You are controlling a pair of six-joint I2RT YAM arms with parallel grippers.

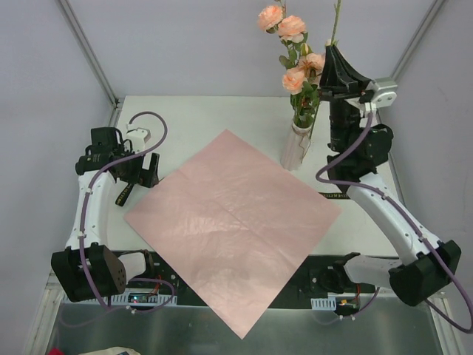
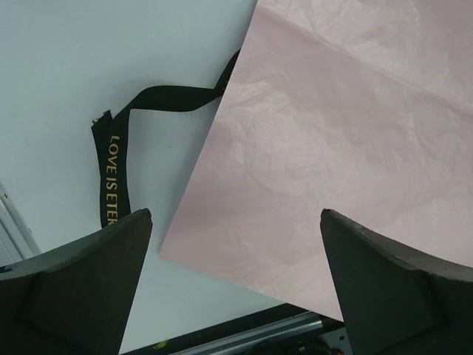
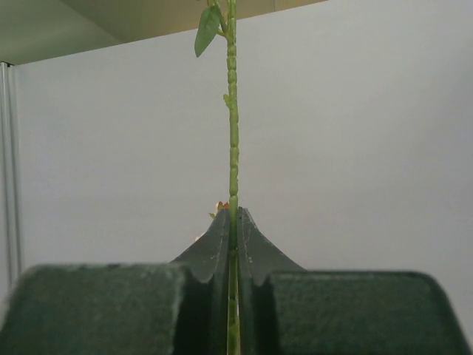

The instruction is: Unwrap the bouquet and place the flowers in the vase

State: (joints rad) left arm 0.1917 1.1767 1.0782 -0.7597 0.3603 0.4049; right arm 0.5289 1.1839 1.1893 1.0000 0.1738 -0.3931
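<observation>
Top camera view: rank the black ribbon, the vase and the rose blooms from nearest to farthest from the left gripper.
From the left gripper:
1. The black ribbon, on the table right beside it.
2. The vase, across the pink paper, back right.
3. The rose blooms, high above the vase.

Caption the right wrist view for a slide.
Right gripper shut on a thin green stem standing upright, one leaf near the top.

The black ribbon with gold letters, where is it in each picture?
Top external: the black ribbon lies left of middle, by the pink paper's left corner.
Left wrist: upper left, reaching the paper's edge.
Right wrist: not in it; a green stem shows instead.
Shared landmark: the pink paper's left corner, top and left wrist views.
</observation>
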